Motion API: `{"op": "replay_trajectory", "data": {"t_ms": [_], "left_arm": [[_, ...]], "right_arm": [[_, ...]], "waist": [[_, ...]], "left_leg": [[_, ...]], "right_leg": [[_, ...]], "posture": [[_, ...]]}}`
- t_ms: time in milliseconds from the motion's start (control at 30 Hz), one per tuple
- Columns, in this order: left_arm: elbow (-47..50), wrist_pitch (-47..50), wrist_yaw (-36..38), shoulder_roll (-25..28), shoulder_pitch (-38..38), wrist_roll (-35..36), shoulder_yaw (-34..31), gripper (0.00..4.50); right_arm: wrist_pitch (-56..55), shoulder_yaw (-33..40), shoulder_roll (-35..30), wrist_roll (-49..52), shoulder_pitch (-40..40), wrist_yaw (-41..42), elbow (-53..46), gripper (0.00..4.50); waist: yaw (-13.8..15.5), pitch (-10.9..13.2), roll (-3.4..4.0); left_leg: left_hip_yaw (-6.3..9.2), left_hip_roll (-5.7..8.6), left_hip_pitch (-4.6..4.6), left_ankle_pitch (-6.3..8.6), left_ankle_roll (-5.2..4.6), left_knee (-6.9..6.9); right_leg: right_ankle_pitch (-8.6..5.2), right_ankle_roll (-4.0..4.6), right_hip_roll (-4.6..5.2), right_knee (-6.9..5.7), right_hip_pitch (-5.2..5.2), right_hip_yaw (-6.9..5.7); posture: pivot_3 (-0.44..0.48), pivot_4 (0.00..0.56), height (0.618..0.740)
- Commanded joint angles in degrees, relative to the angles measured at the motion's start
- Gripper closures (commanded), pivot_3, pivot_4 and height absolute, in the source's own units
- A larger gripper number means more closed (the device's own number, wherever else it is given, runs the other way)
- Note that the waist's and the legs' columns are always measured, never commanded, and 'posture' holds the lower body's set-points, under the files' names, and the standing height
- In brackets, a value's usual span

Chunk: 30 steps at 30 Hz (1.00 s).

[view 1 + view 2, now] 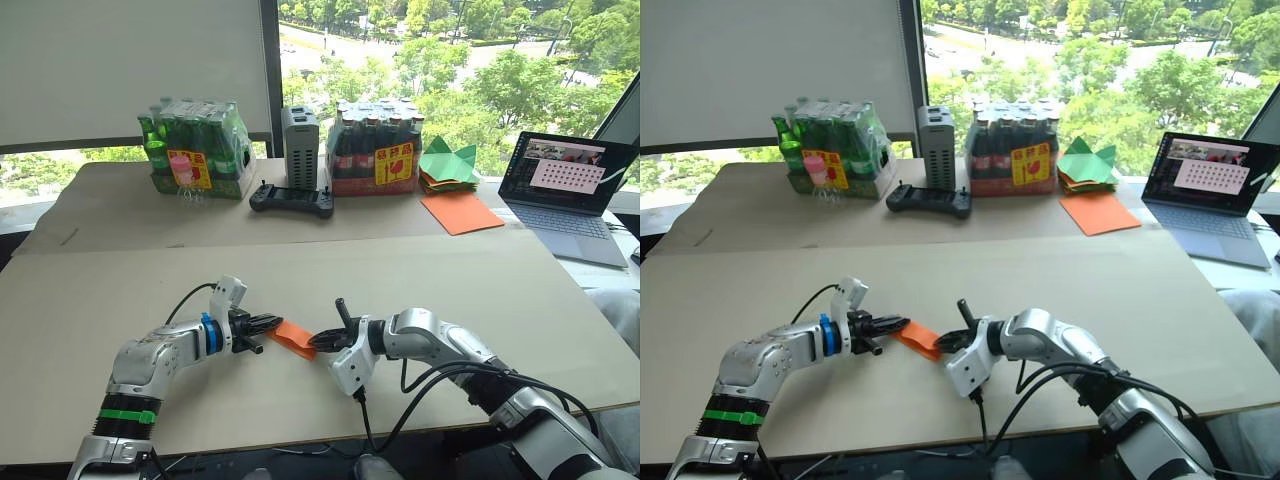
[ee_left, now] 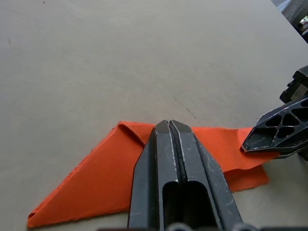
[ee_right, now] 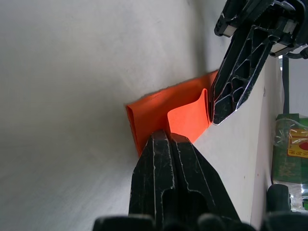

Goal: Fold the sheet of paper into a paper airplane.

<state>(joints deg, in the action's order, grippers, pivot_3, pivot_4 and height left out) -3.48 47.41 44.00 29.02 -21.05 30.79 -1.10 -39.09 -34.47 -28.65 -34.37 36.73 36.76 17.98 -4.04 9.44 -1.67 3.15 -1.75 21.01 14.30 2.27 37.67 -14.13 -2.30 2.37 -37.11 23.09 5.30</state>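
I'm over the bench (image 1: 480, 300) now, with the bottle packs, the laptop (image 1: 570, 195) and the spare smooth orange sheet (image 1: 460, 212) well back by the window. Both arms meet near the front edge. The sheet of paper (image 1: 294, 338) is already folded narrow, a layered wedge held between the tools just above the bench. My left tool (image 1: 272, 322) is pressed shut, pinching one end; my right tool (image 1: 322, 341) is clamped on the other end. I judge we're in a late fold, shaping the wings. Next I need one tool to anchor while the other turns a flap over along its crease, gently, without tearing.
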Motion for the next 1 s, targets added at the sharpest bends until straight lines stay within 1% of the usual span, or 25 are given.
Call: {"op": "replay_trajectory", "data": {"t_ms": [33,100,133,233,267,300,333,367,433,500,533,567,667,767,800,833,867,900,1000], "left_arm": [[-1.84,-0.64,0.35,0.10,0.67,-1.84,1.45,4.50],[-2.25,-0.98,0.55,-0.01,0.55,-2.09,1.63,4.50],[-2.34,-1.08,0.62,-0.04,0.51,-2.14,1.70,4.50],[-2.56,-1.17,0.75,-0.14,0.36,-2.21,1.88,4.50],[-2.79,-1.26,0.74,-0.28,0.24,-2.34,1.98,4.50],[-2.94,-1.33,0.79,-0.39,0.18,-2.44,2.05,4.50],[-3.07,-1.41,0.83,-0.50,0.13,-2.57,2.11,4.50],[-3.21,-1.43,0.85,-0.61,0.07,-2.66,2.13,4.50],[-3.43,-1.47,1.00,-0.79,-0.05,-2.85,2.24,4.50],[-3.67,-1.62,1.10,-0.96,-0.15,-3.04,2.41,4.50],[-3.82,-1.69,1.13,-1.04,-0.22,-3.09,2.48,4.50],[-3.87,-1.72,1.22,-1.13,-0.29,-3.12,2.61,4.50],[-3.80,-1.62,1.45,-1.18,-0.33,-3.20,2.88,4.50],[-3.72,-1.48,1.58,-1.13,-0.35,-3.25,2.97,4.50],[-3.69,-1.46,1.60,-1.11,-0.33,-3.26,2.98,4.50],[-3.67,-1.42,1.64,-1.09,-0.31,-3.27,3.00,4.50],[-3.66,-1.42,1.70,-1.07,-0.30,-3.30,3.04,4.50],[-3.65,-1.41,1.72,-1.06,-0.28,-3.33,3.07,4.50],[-3.58,-1.34,1.77,-1.04,-0.25,-3.38,3.18,4.50]], "right_arm": [[0.36,-1.79,-0.44,0.47,-1.52,3.46,1.71,4.47],[0.46,-1.67,-0.50,1.75,-1.74,4.27,1.69,3.89],[0.51,-1.69,-0.59,2.48,-1.88,4.83,1.62,3.67],[1.28,-1.07,-0.37,6.49,-3.00,6.82,0.75,2.63],[3.70,-0.17,0.20,11.19,-4.38,9.15,-0.54,2.32],[6.06,0.60,0.62,15.31,-5.58,11.22,-1.93,1.90],[8.69,1.34,0.89,19.06,-6.62,13.31,-3.59,1.56],[11.57,2.01,0.99,22.59,-7.59,15.63,-5.40,1.29],[18.71,3.67,1.26,29.49,-9.35,19.71,-9.11,0.58],[25.42,5.28,1.56,34.51,-10.58,22.17,-12.09,0.03],[28.26,6.16,1.98,36.41,-11.04,22.60,-13.23,0.03],[34.32,8.41,4.12,39.03,-11.30,20.26,-13.71,0.03],[46.20,13.12,9.08,43.96,-11.68,14.87,-14.81,1.20],[55.42,16.55,12.84,48.05,-11.73,11.75,-17.25,2.20],[57.41,17.11,13.41,48.61,-11.72,11.07,-17.97,2.60],[59.40,17.77,14.20,49.24,-11.69,10.15,-18.59,2.90],[60.90,18.11,14.68,49.73,-11.70,9.60,-19.21,3.34],[61.86,18.14,14.96,49.61,-11.74,9.10,-19.80,3.57],[62.97,17.00,15.20,48.12,-12.17,8.08,-20.69,3.57]], "waist": [[0.04,0.00,0.00],[0.07,0.00,0.00],[0.08,0.00,0.01],[0.19,0.00,0.00],[0.21,-0.01,0.00],[0.26,-0.01,-0.01],[0.30,-0.01,-0.01],[0.27,-0.01,0.00],[0.27,-0.02,0.01],[0.32,-0.01,0.01],[0.38,-0.01,0.01],[0.47,-0.01,0.01],[0.60,0.01,0.04],[0.73,0.01,0.04],[0.80,0.01,0.04],[0.87,0.01,0.04],[0.89,0.01,0.04],[0.92,0.01,0.04],[0.91,0.01,0.05]], "left_leg": [[0.00,0.00,0.00,0.00,0.00,0.00],[0.00,0.00,0.00,0.00,0.00,0.00],[0.00,0.01,0.00,0.00,0.00,0.00],[0.00,0.01,0.00,0.00,-0.01,0.00],[0.01,0.00,0.00,0.01,-0.01,0.00],[0.01,0.00,0.00,0.02,-0.03,0.00],[0.02,0.00,0.00,0.04,-0.06,0.00],[0.03,0.00,0.01,0.05,-0.07,0.00],[0.02,0.00,0.01,0.05,-0.08,0.00],[0.03,0.00,0.01,0.05,-0.07,0.01],[0.03,0.00,0.01,0.05,-0.08,0.01],[0.04,0.00,0.01,0.05,-0.08,0.01],[0.05,0.00,0.07,0.04,-0.07,0.01],[0.05,0.01,0.12,0.04,-0.07,0.01],[0.06,0.00,0.13,0.05,-0.07,0.01],[0.07,0.00,0.15,0.05,-0.07,0.01],[0.06,0.00,0.15,0.05,-0.07,0.01],[0.06,0.00,0.15,0.05,-0.07,0.01],[0.05,0.00,0.16,0.05,-0.07,0.01]], "right_leg": [[0.00,0.00,0.00,0.00,0.00,0.00],[0.00,0.00,0.00,0.01,-0.01,0.00],[0.00,0.00,0.00,0.01,-0.01,0.00],[-0.01,-0.01,0.00,0.03,-0.03,0.00],[-0.01,-0.01,0.00,0.04,-0.04,0.00],[-0.01,-0.02,0.01,0.06,-0.05,0.00],[-0.01,-0.02,0.00,0.09,-0.08,-0.02],[-0.02,-0.02,0.00,0.10,-0.09,-0.02],[-0.01,-0.02,0.01,0.09,-0.08,-0.01],[-0.01,-0.02,0.01,0.08,-0.08,-0.02],[-0.02,-0.03,0.01,0.08,-0.08,-0.02],[-0.02,-0.03,0.01,0.08,-0.08,-0.03],[-0.02,-0.02,0.01,0.04,0.01,-0.05],[-0.02,-0.03,0.01,0.04,0.05,-0.05],[-0.02,-0.03,0.01,0.07,0.05,-0.07],[-0.02,-0.03,0.01,0.08,0.06,-0.07],[-0.02,-0.04,0.01,0.09,0.06,-0.07],[-0.02,-0.04,0.01,0.09,0.06,-0.08],[-0.03,-0.05,0.01,0.09,0.08,-0.07]], "posture": [[0.000,0.150,0.740],[0.000,0.150,0.740],[0.000,0.150,0.740],[0.000,0.150,0.740],[0.000,0.150,0.740],[0.000,0.150,0.740],[0.000,0.150,0.740],[0.000,0.150,0.740],[0.000,0.150,0.740],[0.000,0.150,0.740],[0.000,0.150,0.740],[0.000,0.150,0.740],[0.000,0.150,0.740],[0.000,0.150,0.740],[0.000,0.150,0.740],[0.000,0.150,0.740],[0.000,0.150,0.740],[0.000,0.150,0.740],[0.000,0.150,0.740]]}}
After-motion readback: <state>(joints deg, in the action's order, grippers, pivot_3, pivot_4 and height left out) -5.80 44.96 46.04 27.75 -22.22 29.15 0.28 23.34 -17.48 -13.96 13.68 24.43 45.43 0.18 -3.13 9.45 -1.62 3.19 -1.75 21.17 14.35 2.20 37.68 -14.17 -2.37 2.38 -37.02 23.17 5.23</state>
